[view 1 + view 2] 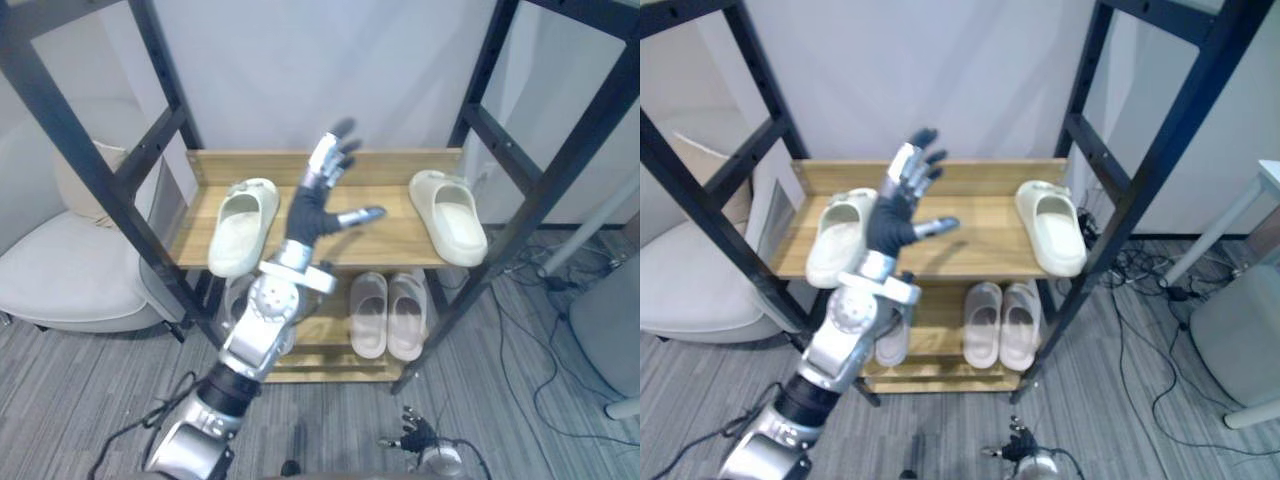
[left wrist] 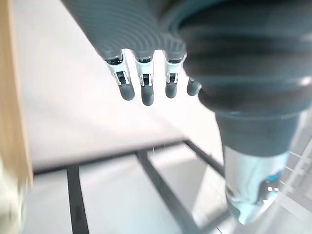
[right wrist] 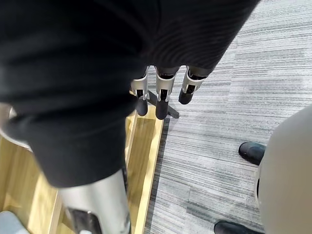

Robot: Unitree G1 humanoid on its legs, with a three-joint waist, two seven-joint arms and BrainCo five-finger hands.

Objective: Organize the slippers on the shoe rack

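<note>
Two cream slippers lie far apart on the upper wooden shelf (image 1: 390, 190) of the black-framed shoe rack: one at the left end (image 1: 242, 225), heel hanging over the front edge, and one at the right end (image 1: 450, 215). My left hand (image 1: 318, 185) is raised over the shelf between them, closer to the left slipper, open with straight fingers and thumb spread, holding nothing. A beige pair (image 1: 388, 313) sits side by side on the lower shelf; another slipper (image 1: 892, 340) there is partly hidden behind my arm. My right hand (image 1: 415, 436) hangs low by the floor, open and empty.
A white armchair (image 1: 60, 270) stands left of the rack. At the right are a grey rounded seat (image 1: 610, 330) and cables on the grey carpet. Two black shoes (image 3: 252, 152) show on the floor in the right wrist view.
</note>
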